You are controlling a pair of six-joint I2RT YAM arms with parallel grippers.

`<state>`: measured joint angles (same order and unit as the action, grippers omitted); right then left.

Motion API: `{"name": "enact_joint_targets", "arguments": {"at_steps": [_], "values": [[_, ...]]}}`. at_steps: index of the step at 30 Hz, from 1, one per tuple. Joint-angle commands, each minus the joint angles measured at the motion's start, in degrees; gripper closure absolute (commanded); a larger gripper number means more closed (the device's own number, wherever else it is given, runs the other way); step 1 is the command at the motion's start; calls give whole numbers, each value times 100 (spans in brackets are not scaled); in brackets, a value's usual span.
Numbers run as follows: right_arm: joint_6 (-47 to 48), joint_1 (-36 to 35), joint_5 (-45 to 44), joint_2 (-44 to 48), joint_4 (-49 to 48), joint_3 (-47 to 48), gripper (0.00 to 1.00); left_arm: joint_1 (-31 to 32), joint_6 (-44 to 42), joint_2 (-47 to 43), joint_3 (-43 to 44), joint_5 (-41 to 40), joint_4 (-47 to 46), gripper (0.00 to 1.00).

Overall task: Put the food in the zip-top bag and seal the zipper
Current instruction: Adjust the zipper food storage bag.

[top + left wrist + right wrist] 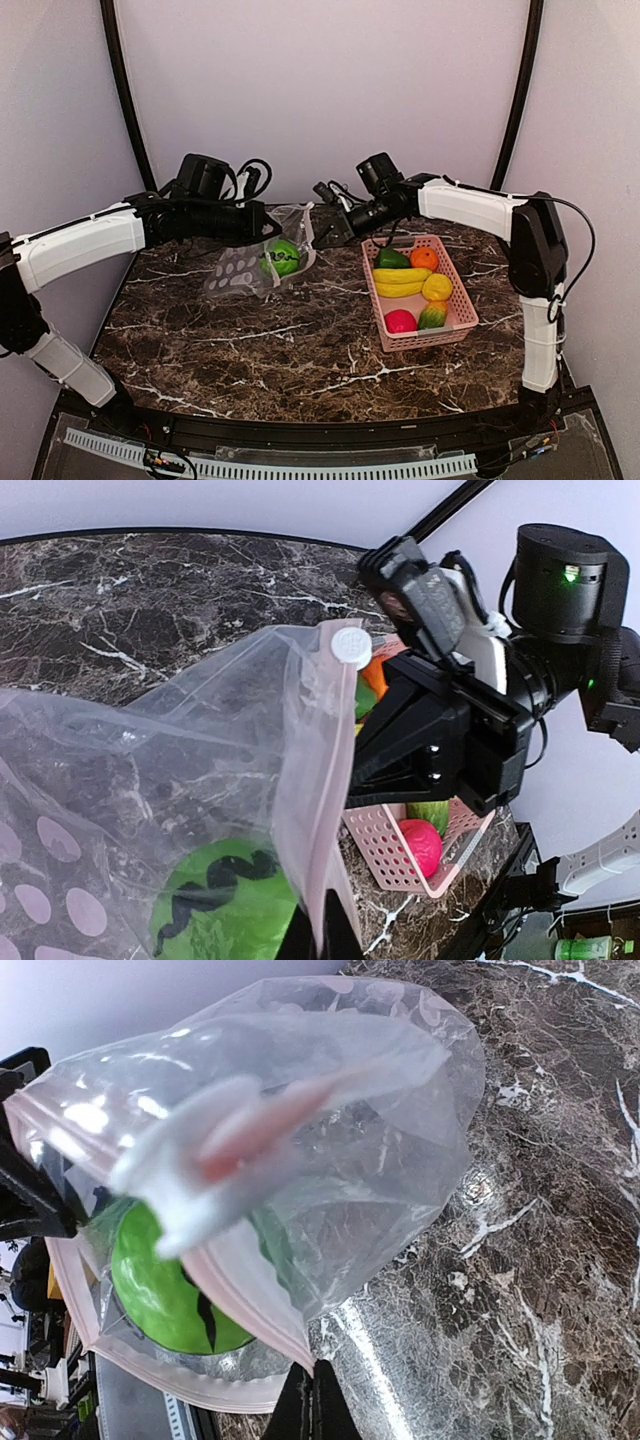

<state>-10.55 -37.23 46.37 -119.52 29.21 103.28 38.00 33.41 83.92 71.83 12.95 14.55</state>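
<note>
Top external: left pincer (268,229) and right pincer (323,238) gripped the zip-top bag (236,270) at its mouth; spreading wider would ease loading.

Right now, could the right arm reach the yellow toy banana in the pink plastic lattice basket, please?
Probably: the yellow banana lies uncovered close by, but the right gripper seems shut on the clear dotted plastic bag.
</note>
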Motion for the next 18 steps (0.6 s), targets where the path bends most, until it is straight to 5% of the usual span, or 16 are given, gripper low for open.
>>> {"name": "enact_joint_targets", "arguments": {"at_steps": [1, 4, 11, 18], "values": [[258, 26, 27, 638, 372, 232, 100, -3, -361, -112, 236, -567, 828, 99], [327, 174, -65, 906, 685, 314, 100, -5, -735, 40, 747, -1281, 2007, 99], [78, 222, 577, 565, 845, 393, 100, -3, -1114, -135, 1105, -1808, 2133, 99], [-189, 107, 1273, 1127, 484, 665, 100, 4, -816, 289, 1473, -788, 1955, 99]]}}
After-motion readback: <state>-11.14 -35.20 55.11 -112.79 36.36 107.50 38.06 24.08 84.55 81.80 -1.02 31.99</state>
